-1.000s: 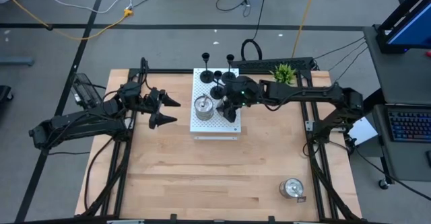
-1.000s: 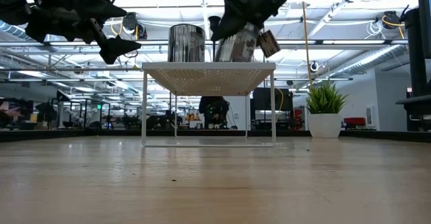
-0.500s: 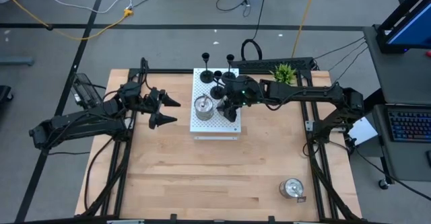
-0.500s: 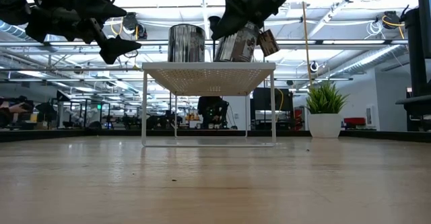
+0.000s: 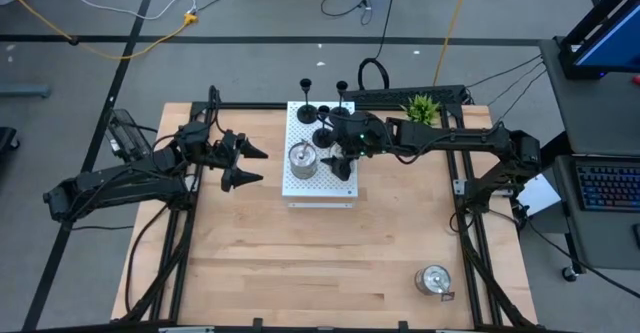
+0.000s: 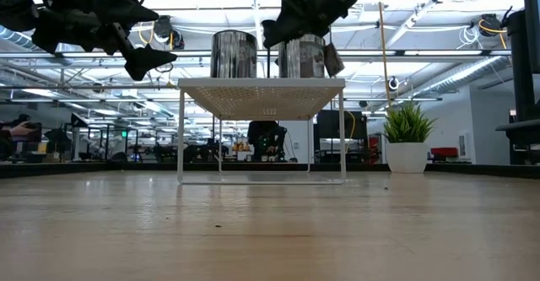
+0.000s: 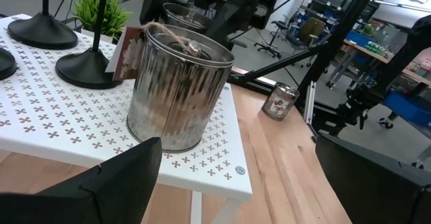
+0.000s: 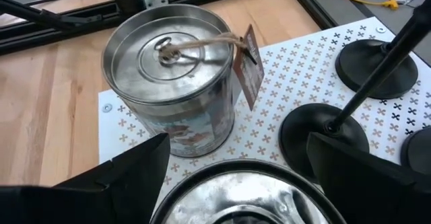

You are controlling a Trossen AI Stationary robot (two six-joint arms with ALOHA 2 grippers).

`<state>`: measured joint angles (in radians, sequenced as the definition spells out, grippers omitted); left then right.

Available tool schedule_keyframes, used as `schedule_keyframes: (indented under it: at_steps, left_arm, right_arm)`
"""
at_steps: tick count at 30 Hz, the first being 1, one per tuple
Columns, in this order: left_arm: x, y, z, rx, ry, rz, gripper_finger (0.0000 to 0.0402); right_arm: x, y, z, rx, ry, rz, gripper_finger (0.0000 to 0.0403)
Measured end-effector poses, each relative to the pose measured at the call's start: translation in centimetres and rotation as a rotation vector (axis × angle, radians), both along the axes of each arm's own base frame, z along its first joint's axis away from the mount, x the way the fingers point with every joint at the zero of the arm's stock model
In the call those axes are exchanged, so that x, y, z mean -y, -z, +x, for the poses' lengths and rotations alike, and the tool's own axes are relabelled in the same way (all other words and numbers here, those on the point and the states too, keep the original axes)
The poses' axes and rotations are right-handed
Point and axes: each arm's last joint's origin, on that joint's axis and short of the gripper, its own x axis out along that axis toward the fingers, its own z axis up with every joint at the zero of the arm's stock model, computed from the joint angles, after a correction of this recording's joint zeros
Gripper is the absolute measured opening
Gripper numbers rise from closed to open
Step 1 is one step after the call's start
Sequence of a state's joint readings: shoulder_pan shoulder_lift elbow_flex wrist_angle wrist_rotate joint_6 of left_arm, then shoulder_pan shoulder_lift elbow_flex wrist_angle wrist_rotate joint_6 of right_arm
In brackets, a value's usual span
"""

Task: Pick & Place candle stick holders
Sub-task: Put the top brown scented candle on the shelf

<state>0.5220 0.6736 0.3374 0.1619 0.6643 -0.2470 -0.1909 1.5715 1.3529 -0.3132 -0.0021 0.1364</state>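
Note:
The white perforated board (image 5: 320, 181) carries two silver-glass candle stick holders, one (image 5: 301, 158) nearer my left arm and one (image 6: 301, 57) under my right gripper (image 5: 343, 160). Both stand upright on their bases. My right gripper is open, with a finger on either side of the second holder's top (image 8: 249, 197). Three black holders (image 5: 323, 123) stand on the board's far half. A third silver holder (image 5: 433, 280) stands on the table at the near right. My left gripper (image 5: 250, 163) hangs open, left of the board. My right gripper comes slanting down from the table's right side over the silver holder's rim (image 8: 202, 183), one finger (image 8: 128, 177) on each side of it. The holder stands upright on the board. Whether the fingers touch its wall I cannot tell.
A small green potted plant (image 5: 421, 107) stands at the far edge, right of the board. Black frame rails run along the table's sides. Bare wood lies in front of the board and in the table's near half.
The silver holder under my right gripper was tilted a second ago with its tag swung out. It now stands upright on the board. Both arms have kept their places.

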Motion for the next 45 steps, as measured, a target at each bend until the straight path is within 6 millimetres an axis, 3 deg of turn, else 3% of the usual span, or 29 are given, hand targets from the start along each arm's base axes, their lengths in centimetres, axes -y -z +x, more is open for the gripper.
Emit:
schedule_keyframes:
  at_steps: [21, 29, 35, 41, 45]
  left_arm:
    - [0.0, 0.0, 0.0, 0.001, 0.011, 0.0, 0.0399]
    - [0.1, 0.0, 0.0, 0.002, 0.044, -0.003, 0.0399]
    - [0.1, 0.0, 0.0, 0.004, 0.045, -0.002, 0.0399]
    - [0.1, -0.1, 0.0, 0.01, 0.046, 0.002, 0.0399]
    - [0.1, -0.1, 0.0, 0.011, 0.046, 0.001, 0.0399]
  right_arm:
    - [-0.3, -1.8, 0.1, 0.129, -0.034, -0.07, 0.0339]
    - [-1.8, -3.8, -2.8, 0.066, -0.045, -0.128, 0.0255]
    - [-2.3, -5.1, -6.5, -0.046, 0.039, -0.115, 0.0193]
    - [-2.4, -4.0, -8.7, -0.13, 0.148, -0.077, 0.0157]
    - [-2.3, -1.7, -8.7, -0.147, 0.155, -0.062, 0.0147]
